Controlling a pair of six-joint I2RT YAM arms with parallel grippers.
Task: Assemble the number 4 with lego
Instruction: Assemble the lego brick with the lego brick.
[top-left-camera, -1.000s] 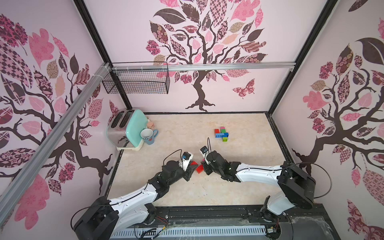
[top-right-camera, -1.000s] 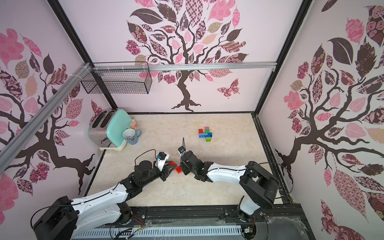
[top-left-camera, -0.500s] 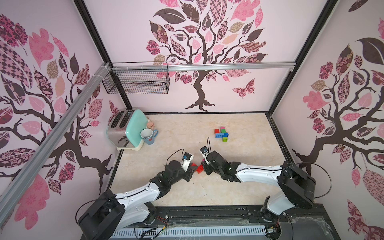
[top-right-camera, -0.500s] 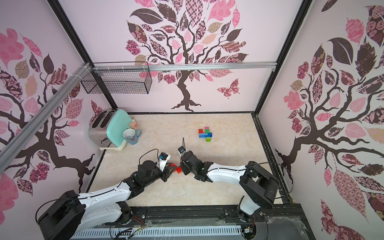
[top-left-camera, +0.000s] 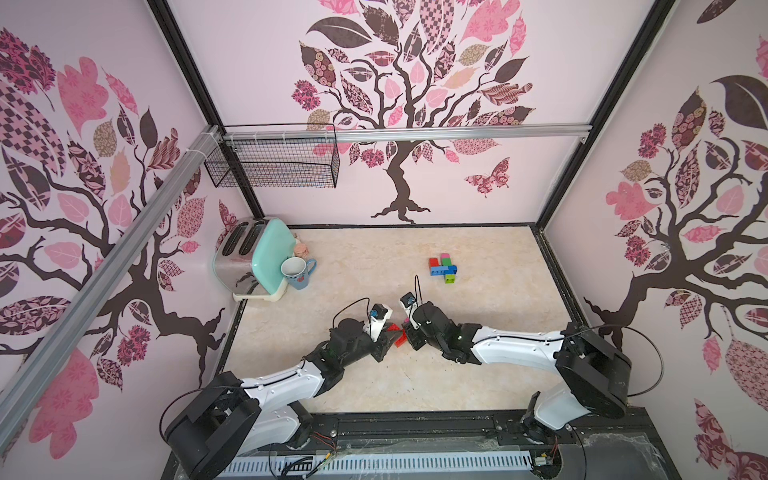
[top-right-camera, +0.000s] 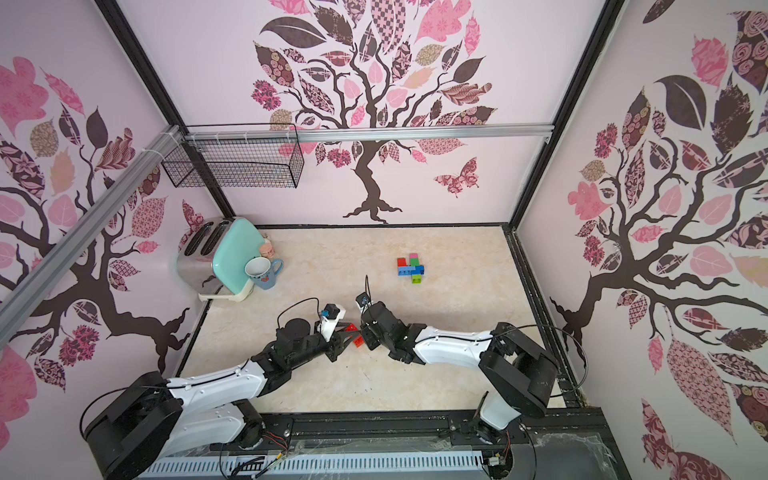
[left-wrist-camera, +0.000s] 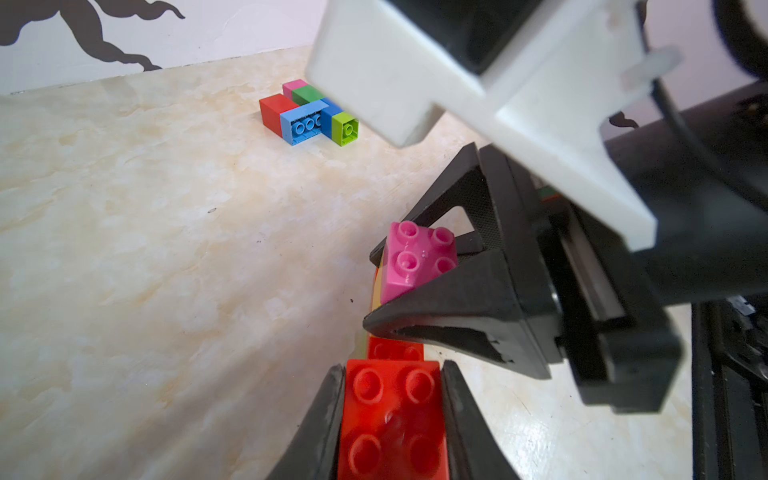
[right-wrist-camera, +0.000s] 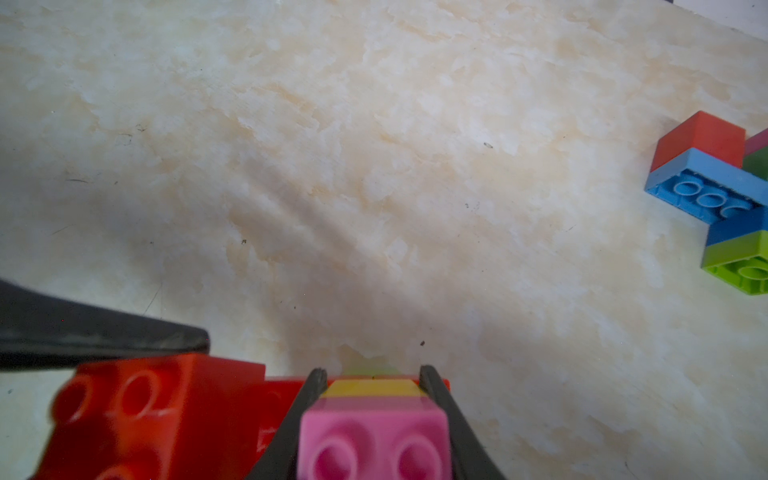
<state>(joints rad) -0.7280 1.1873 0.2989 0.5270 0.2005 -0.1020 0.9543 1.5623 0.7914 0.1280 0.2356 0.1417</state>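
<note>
With the left gripper (left-wrist-camera: 392, 374) clamped tight on the red brick (left-wrist-camera: 392, 419) and the right gripper (right-wrist-camera: 372, 376) closed round the pink brick (right-wrist-camera: 374, 440), meeting mid-surface nearer the front edge, misaligned studs could jam and twist either brick loose.

Beige marbled tabletop (top-left-camera: 374, 282): toaster (top-left-camera: 253, 257), mug (top-left-camera: 297, 272), brick cluster (top-left-camera: 444, 268).

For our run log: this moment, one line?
left gripper shut on red brick; right gripper shut on pink brick; brick cluster apart
</note>
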